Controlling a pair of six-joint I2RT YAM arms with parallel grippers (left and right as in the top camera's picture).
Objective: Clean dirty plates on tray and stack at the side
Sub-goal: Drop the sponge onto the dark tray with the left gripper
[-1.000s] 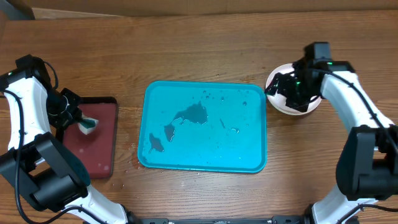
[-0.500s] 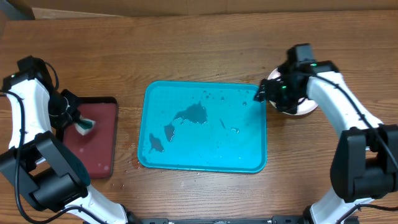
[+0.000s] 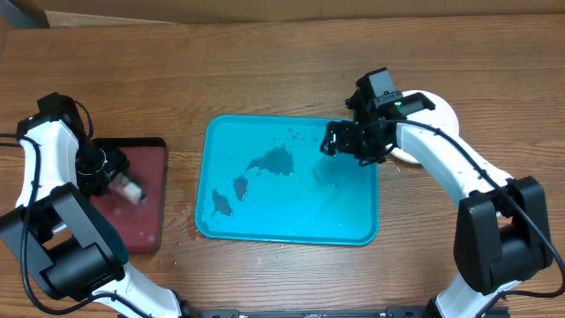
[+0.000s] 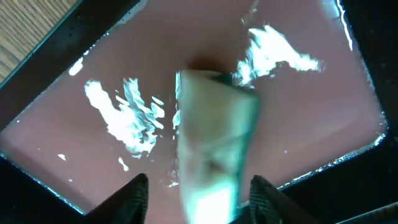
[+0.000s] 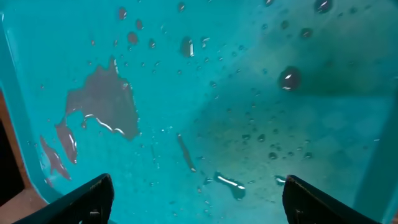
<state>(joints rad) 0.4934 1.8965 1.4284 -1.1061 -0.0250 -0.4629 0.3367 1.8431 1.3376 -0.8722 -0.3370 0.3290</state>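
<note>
The turquoise tray (image 3: 265, 221) lies mid-table and holds only brownish puddles (image 5: 106, 106) and water drops. A white plate (image 3: 437, 110) sits on the table just right of the tray, partly hidden by my right arm. My right gripper (image 3: 331, 143) hangs open and empty over the tray's upper right part (image 5: 280, 124), its jaws wide apart (image 5: 198, 180). My left gripper (image 3: 113, 177) is open above the dark red tray. A blurred white-and-teal sponge (image 4: 214, 137) lies loose between its spread fingers (image 4: 200, 180).
The dark red tray (image 3: 141, 221) with a black rim lies at the table's left, wet on its surface (image 4: 311, 124). Wooden tabletop surrounds both trays. Water drops lie on the wood by the turquoise tray's lower left corner (image 3: 196, 231).
My left gripper opened and let go of the sponge over the dark red tray. My right gripper moved left, from above the white plate to over the turquoise tray.
</note>
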